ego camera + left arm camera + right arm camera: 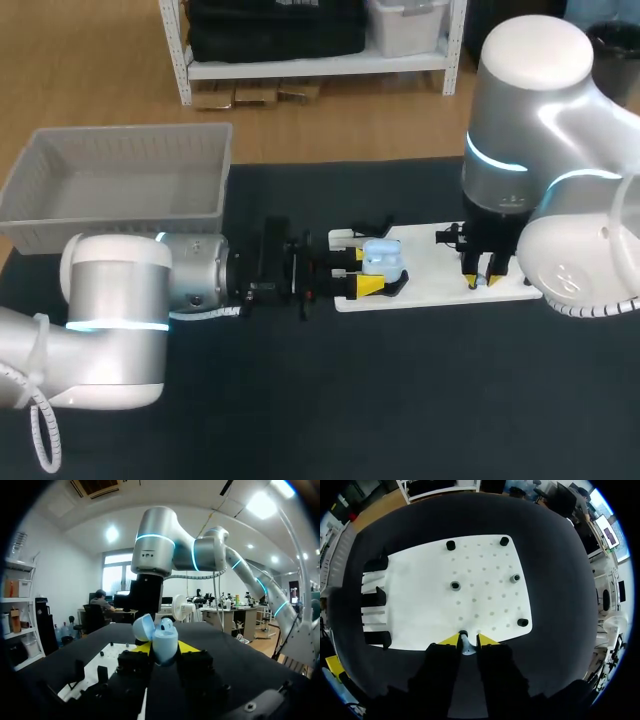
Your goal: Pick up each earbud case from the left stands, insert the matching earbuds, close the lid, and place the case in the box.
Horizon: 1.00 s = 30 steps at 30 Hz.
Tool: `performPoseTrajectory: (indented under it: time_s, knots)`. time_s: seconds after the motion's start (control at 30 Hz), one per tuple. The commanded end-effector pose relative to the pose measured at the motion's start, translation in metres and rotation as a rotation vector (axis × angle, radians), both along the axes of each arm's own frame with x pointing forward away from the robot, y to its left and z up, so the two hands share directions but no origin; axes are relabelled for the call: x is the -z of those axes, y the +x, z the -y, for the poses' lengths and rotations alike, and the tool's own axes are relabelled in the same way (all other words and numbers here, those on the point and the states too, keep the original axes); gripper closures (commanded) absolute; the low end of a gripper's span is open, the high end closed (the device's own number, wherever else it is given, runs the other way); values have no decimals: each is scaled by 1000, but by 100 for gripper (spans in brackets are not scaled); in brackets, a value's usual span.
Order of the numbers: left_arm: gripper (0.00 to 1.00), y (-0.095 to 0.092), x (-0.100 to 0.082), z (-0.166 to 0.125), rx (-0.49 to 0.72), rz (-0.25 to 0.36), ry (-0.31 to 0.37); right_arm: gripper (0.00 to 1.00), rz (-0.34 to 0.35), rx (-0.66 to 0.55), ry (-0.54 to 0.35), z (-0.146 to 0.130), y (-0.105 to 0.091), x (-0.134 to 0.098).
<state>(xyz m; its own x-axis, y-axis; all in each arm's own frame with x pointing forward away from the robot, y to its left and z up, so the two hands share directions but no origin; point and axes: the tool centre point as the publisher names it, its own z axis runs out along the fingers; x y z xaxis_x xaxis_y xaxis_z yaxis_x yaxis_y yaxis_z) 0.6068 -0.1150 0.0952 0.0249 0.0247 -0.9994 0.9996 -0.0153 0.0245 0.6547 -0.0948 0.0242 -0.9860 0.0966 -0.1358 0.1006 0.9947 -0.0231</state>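
Though open-lidded, earbud case (164, 641) squarely within left end effector (165, 648)

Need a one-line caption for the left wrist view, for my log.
Left gripper shut on an open light-blue earbud case, right arm over the white board beyond.

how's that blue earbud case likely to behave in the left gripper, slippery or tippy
The earbud case looks smooth and rounded, so it could well slip or twist in the left gripper. It seems rigid and small, so it is probably light. Its lid stands open, so a knock there might swing it or tilt the case.
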Motion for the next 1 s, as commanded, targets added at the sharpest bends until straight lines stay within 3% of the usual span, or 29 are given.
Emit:
performPoseTrajectory:
  time_s: [0.03,0.13,0.5,0.73,1.0]
  knots:
    - [100,-1,0,0,-3,1,-2,95,4,1,-2,2,-1,-2]
    - [100,-1,0,0,-3,1,-2,100,8,2,-3,3,-2,-4]
    - [100,-1,0,0,-3,1,-2,100,29,7,-8,7,-10,-26]
    - [100,-1,0,0,-3,1,-2,100,58,38,-26,5,-21,-64]
    - [100,-1,0,0,-3,1,-2,100,30,176,-106,-2,-31,-115]
